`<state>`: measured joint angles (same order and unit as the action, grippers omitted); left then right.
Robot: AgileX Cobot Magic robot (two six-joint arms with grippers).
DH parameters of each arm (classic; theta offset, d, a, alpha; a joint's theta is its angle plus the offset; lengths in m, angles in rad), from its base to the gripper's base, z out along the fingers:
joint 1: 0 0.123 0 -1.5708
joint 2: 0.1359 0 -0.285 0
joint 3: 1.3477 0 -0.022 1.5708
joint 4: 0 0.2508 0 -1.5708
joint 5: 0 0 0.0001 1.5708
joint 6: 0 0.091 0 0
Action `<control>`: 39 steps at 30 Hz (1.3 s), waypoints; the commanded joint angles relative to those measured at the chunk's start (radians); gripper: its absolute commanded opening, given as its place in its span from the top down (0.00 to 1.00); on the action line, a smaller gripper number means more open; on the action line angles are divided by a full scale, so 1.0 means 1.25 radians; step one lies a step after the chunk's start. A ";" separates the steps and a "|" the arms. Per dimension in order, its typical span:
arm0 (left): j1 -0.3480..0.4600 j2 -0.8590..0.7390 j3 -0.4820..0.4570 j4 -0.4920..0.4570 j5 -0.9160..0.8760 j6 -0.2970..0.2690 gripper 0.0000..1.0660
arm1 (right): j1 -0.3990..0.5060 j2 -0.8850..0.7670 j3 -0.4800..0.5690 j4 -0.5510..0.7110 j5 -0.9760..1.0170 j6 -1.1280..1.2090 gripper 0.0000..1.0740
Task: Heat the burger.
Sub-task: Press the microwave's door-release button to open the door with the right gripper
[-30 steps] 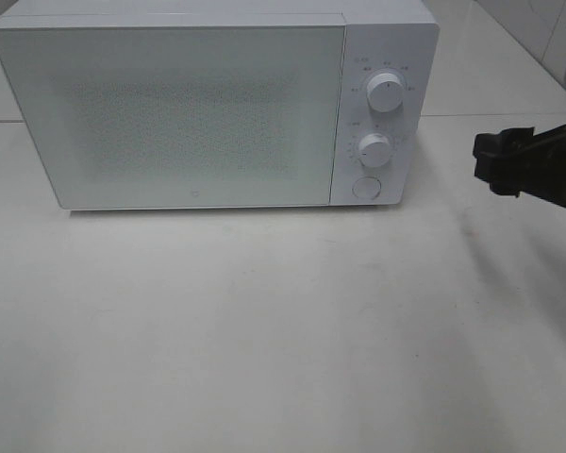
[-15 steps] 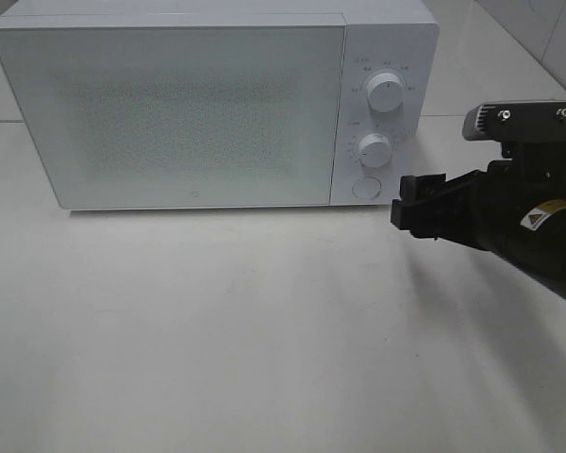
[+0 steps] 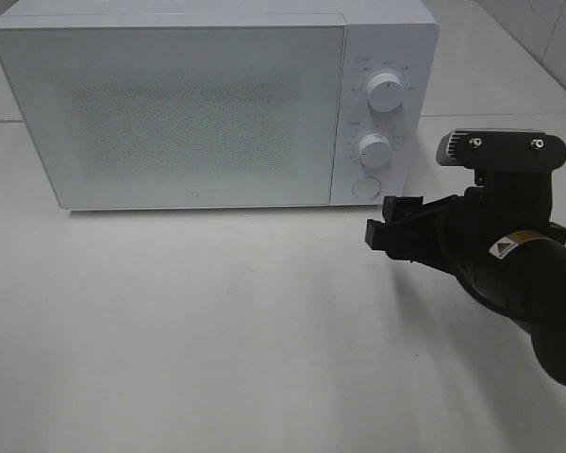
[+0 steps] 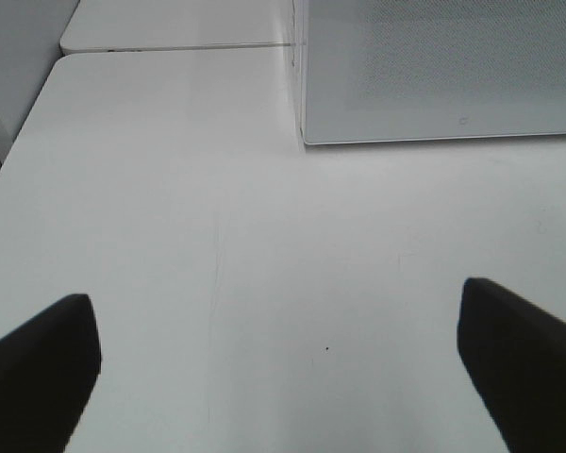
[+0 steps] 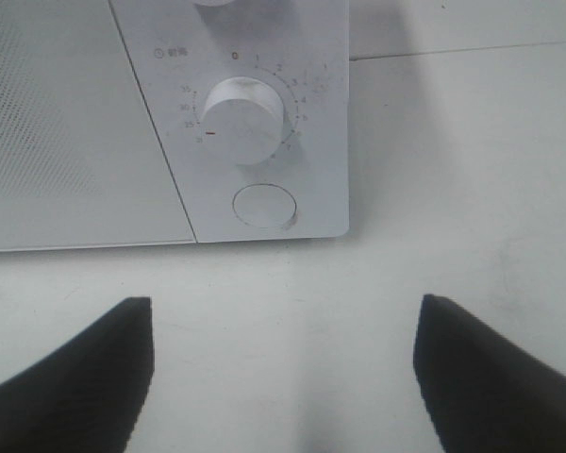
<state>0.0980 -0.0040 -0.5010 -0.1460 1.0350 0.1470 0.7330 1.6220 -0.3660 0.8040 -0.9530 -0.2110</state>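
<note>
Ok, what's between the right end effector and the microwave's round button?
Nothing but bare white tabletop; the right wrist view shows the open end effector facing the button across it.

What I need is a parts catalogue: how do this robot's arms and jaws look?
The right arm is glossy black and rounded, carrying a yellow triangle warning label and a grey screw-studded camera housing. The right gripper and left gripper have black jaws.

The right arm and right tool are glossy black, with a yellow triangle sticker; at 12 o'clock a grey box carries two screws.
</note>
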 commanded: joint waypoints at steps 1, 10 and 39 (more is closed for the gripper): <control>0.002 -0.019 0.002 0.000 -0.002 0.002 0.08 | 0.003 0.000 -0.001 0.018 -0.009 0.064 0.30; 0.002 -0.019 0.002 0.000 -0.002 0.002 0.08 | 0.003 0.000 -0.001 0.022 0.014 0.470 0.30; 0.002 -0.019 0.002 0.000 -0.002 0.002 0.08 | 0.003 0.038 -0.023 0.016 0.046 1.072 1.00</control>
<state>0.0980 -0.0040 -0.5010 -0.1460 1.0350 0.1470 0.7330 1.6460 -0.3730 0.8350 -0.8960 1.1080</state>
